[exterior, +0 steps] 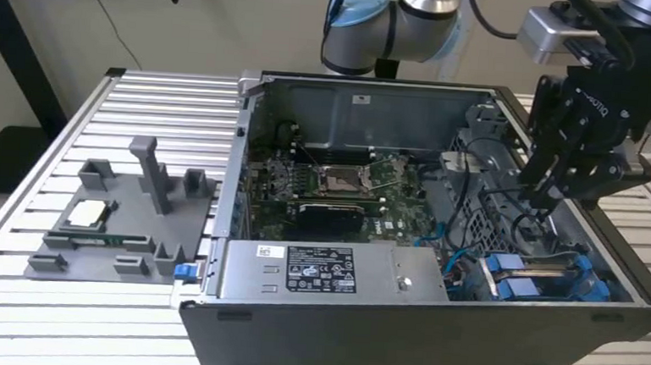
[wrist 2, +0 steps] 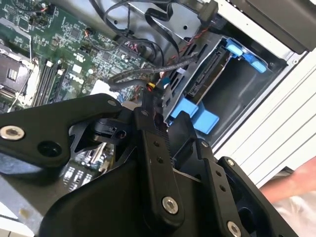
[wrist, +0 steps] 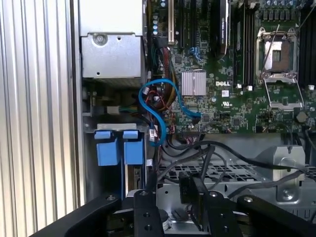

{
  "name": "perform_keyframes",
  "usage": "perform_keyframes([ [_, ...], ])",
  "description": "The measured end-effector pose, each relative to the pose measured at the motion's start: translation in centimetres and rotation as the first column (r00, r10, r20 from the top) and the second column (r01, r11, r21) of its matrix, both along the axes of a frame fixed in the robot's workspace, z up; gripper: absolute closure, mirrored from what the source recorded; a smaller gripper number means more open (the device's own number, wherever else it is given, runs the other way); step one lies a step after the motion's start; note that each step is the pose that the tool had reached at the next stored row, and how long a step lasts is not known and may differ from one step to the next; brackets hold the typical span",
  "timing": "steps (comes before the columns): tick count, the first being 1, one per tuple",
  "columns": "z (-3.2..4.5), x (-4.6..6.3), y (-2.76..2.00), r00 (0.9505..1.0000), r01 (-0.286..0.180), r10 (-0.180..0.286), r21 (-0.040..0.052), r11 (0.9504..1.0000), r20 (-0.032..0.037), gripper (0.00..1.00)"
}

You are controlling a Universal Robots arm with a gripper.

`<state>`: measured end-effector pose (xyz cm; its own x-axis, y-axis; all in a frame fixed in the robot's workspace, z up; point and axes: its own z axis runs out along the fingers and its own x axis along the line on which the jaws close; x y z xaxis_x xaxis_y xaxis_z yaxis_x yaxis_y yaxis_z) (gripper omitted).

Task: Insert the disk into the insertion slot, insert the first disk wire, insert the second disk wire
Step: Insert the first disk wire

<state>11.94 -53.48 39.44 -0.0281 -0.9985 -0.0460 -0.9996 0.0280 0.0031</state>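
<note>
- Gripper (wrist: 178, 200): hangs above the open computer case (exterior: 407, 340), over the loose cables. A black plug (wrist: 192, 197) on its cable lies right at the tip, probably one of the disk wires. I cannot tell whether the gripper is clenched on it or released.
- Disk (exterior: 512, 277): seated in the insertion slot (wrist 2: 242, 98), in the case's near corner at the exterior view's right, just beside the gripper. Its blue carrier tabs stand proud. Its connector edge faces the case interior so that wires can reach it, and no plug looks seated there yet.
- Blue cable (wrist: 148, 106): loops over the motherboard (exterior: 302, 190) in mid-case, between the slot and the processor socket (exterior: 337, 179).
- Power-supply box (exterior: 332, 272): lies along the case's near wall, beside the slot.
- Case: lies on its side with the panel off, presumably so that the arm can work from above.
- Table (exterior: 161, 104): slatted aluminium and bears the case. A grey fixture tray (exterior: 118, 246) sits beside the case at the exterior view's left, with upright posts that look meant to keep parts in fixed places.
- Room: a plain pale wall stands behind the case, with a black post (exterior: 17, 45) in front of it.
</note>
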Motion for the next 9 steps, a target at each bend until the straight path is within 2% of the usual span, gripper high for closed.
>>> perform_keyframes([
  [3,-0.2,0.0,0.11,1.0,0.001,-0.001,0.0087,1.0,0.0012,0.6],
  [6,-0.31,0.0,0.15,1.0,0.002,-0.002,0.0243,0.9997,0.0051,0.6],
  [7,-0.36,0.0,0.14,1.0,0.002,-0.002,0.0295,0.9996,0.0068,0.62],
  [8,-0.42,0.0,0.15,1.0,0.002,-0.002,0.0341,0.9994,0.0088,0.69],
  [9,-0.49,0.0,0.15,0.9999,0.002,-0.002,0.0379,0.9993,0.0112,0.69],
])
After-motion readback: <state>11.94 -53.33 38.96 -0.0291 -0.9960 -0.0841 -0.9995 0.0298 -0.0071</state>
